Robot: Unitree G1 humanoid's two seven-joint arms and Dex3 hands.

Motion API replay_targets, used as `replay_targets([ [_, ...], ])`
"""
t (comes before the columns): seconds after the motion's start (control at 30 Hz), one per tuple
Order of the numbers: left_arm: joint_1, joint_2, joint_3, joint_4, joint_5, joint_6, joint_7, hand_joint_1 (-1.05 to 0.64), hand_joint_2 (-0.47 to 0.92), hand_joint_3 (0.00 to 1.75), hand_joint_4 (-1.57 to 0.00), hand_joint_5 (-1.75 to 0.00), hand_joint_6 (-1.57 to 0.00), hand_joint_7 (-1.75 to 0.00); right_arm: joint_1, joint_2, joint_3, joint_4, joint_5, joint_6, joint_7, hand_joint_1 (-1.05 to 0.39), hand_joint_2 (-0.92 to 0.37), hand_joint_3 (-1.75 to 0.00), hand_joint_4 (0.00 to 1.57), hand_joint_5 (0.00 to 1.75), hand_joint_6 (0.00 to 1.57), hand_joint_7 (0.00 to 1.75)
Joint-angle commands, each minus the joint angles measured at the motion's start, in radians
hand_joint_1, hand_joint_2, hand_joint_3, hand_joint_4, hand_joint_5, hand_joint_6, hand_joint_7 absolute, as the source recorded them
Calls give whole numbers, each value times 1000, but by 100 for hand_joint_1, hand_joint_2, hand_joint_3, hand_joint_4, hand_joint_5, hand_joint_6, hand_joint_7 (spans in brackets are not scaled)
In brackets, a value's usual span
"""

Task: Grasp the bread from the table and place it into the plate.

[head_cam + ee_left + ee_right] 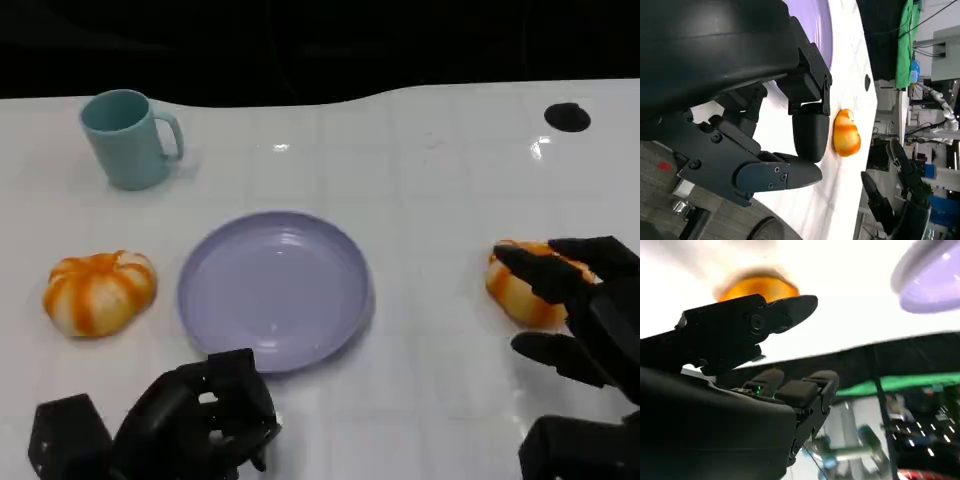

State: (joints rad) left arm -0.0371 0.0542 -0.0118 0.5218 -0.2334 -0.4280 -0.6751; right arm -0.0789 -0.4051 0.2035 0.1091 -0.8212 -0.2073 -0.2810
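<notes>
From the head we see our right hand [585, 300] spread open, fingers over a bread [522, 288]. Our left hand [195, 415] lies curled, empty, just before the plate [275, 288]. The left wrist shows clear table between that bread and the right hand.

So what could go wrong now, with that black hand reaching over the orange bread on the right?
The right hand has fingers spread over the right-side bread but not clearly around it, so closing could nudge the rounded loaf away or grip it loosely. The carry to the plate crosses bare table, where a loose loaf might drop. A second bread remains on the left.
</notes>
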Motion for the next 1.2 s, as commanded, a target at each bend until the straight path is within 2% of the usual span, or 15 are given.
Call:
replay_targets([
  [0.03,7,14,6,-4,1,5,7,-51,66,62,-80,-175,-78,-137,-35,-37,4,-29,-25,82,103,-60,-92,-1,0,25,21,0],
  [0.23,8,13,4,-3,12,-14,11,-51,67,62,-80,-175,-77,-138,-95,-64,29,-27,-62,159,226,-61,-91,-1,0,17,19,2],
  [0.43,17,13,-1,-18,18,-11,18,-53,67,62,-79,-175,-77,-138,-159,-55,63,38,-66,194,261,-57,-87,0,2,21,23,2],
  [0.77,22,8,1,-18,8,-14,12,-53,66,64,-79,-175,-77,-138,-268,-19,126,204,-48,190,247,-50,-83,0,11,25,30,3],
  [1.2,28,14,-1,-20,16,-34,13,-53,66,67,-78,-175,-77,-138,-380,34,206,454,-54,225,207,-47,-86,-1,19,17,33,1],
])
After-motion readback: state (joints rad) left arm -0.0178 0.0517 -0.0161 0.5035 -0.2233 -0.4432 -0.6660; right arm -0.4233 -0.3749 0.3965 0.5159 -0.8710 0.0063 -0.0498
